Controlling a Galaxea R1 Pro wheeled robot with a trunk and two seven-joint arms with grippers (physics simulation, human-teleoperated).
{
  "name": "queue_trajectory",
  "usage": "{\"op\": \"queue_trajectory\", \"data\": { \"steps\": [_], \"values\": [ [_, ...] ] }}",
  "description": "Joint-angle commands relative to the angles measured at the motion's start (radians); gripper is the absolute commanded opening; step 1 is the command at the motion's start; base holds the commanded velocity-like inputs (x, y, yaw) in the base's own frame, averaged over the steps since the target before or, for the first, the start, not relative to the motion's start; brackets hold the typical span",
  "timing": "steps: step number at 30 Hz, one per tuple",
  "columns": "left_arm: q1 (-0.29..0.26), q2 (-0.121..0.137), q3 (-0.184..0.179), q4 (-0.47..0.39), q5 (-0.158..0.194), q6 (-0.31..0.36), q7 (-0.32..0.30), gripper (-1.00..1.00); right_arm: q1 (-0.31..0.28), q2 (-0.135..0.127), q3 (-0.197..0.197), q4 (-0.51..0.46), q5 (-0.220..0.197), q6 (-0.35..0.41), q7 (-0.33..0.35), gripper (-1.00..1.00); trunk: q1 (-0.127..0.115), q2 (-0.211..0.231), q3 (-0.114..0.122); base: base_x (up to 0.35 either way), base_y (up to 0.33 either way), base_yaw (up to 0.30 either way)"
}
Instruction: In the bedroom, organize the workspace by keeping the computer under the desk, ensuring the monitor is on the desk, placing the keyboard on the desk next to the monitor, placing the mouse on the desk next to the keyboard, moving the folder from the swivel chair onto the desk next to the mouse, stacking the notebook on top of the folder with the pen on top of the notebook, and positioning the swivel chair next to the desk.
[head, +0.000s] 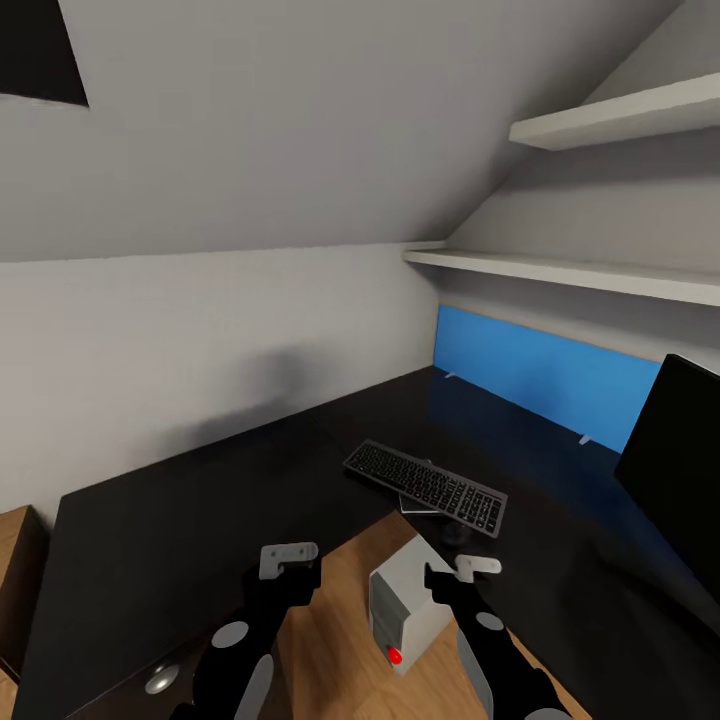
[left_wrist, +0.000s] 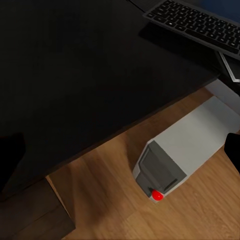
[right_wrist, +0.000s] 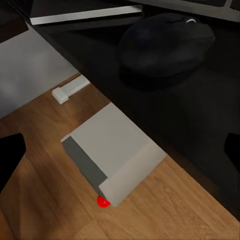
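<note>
Black left fingers (head: 288, 560) spread, right fingers (head: 462, 570) spread, both empty, above computer (head: 405, 600).

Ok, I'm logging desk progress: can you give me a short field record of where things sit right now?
desk: black, L-shaped
keyboard: on the desk, partly over a thin dark item
mouse: on the desk near its edge
monitor: at the desk's right end
computer: on the wood floor, in the desk's inner corner, partly out from under it
left gripper: empty, jaws open
right gripper: empty, jaws open
</note>
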Motion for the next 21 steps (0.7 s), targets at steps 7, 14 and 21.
{"op": "queue_trajectory", "data": {
  "steps": [7, 14, 21],
  "values": [
    [-0.001, 0.0, -0.001, -0.001, 0.011, 0.003, 0.009, 1.0, -0.001, 0.001, -0.05, 0.0, 0.009, -0.009, 0.0, 1.0, 0.0, -0.001, -0.001, 0.0, 0.0, 0.0],
    [-0.001, 0.002, 0.002, -0.001, 0.011, 0.003, 0.009, 1.0, -0.001, 0.001, -0.092, 0.0, 0.009, -0.029, 0.0, 1.0, 0.0, -0.001, -0.001, 0.0, 0.0, 0.0],
    [-0.001, 0.002, 0.002, 0.0, 0.011, 0.003, 0.01, 1.0, -0.001, -0.002, -0.094, 0.0, 0.011, -0.038, 0.0, 1.0, 0.0, -0.001, -0.001, 0.0, 0.0, 0.0]
  ]
}}
